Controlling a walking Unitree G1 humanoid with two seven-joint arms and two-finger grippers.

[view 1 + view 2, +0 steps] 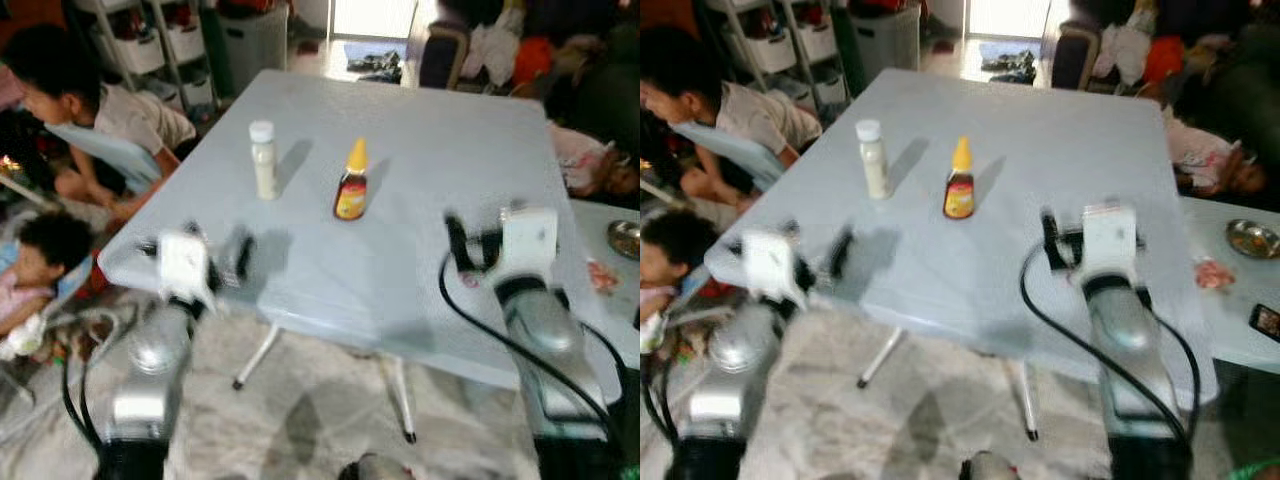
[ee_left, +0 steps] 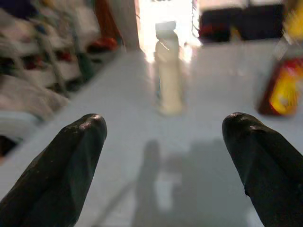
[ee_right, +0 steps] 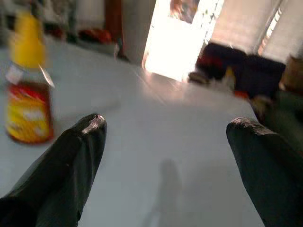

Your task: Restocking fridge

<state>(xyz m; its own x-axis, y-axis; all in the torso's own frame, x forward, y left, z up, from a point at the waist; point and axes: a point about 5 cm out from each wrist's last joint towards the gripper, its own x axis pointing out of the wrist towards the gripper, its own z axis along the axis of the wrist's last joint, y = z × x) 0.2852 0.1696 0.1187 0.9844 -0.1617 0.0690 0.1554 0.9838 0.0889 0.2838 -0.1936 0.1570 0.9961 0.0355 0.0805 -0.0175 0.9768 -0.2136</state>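
Two bottles stand upright on the pale grey-blue table (image 1: 420,130). One is a white bottle (image 1: 263,160) with a white cap, the other a brown sauce bottle (image 1: 351,182) with a yellow cap and red-yellow label. My left gripper (image 1: 215,250) hovers open over the table's near left corner, and the white bottle (image 2: 168,71) stands ahead between its fingers. My right gripper (image 1: 475,245) is open above the near right part of the table. From the right wrist the sauce bottle (image 3: 28,94) stands off to one side, beyond one finger (image 3: 71,156). Neither gripper holds anything.
A person (image 1: 90,110) leans in at the table's left side, with a small child (image 1: 45,260) lower down by my left arm. Another person (image 1: 590,160) lies at the right. A second table (image 1: 1240,290) at the right carries a metal bowl (image 1: 625,238) and a phone (image 1: 1265,320). Shelves with bins (image 1: 150,40) stand behind.
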